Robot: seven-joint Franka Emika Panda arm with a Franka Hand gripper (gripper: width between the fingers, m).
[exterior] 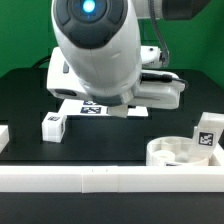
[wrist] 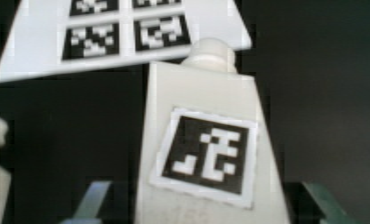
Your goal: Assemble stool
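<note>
Gripper fingers stand partly closed, gripping a tagged white leg. Marker board lies just beyond the leg. Seat sits well apart, toward the exterior view's right.

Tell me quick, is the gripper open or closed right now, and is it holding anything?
Gripper: partly closed, with its fingers on either side of a stool leg, so it is holding the leg.

Even, bright light — soft blur, wrist view dimmer.
</note>
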